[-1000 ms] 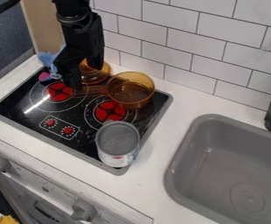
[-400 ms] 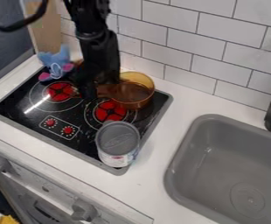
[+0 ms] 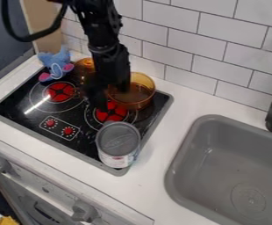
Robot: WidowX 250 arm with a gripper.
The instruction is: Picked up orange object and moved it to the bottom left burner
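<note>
White brick-shaped tiles line the wall behind a white counter.

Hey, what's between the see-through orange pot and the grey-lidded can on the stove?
A round red burner on the black stovetop, in the camera view.

The black stovetop (grey-rimmed) bears a can, blue toy, amber pot and another amber vessel

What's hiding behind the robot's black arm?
Right of the arm, part of the orange pot shows; left of it, another orange thing, with white tiles higher up. The arm covers the pot's left side, so I can't see what's there.
</note>
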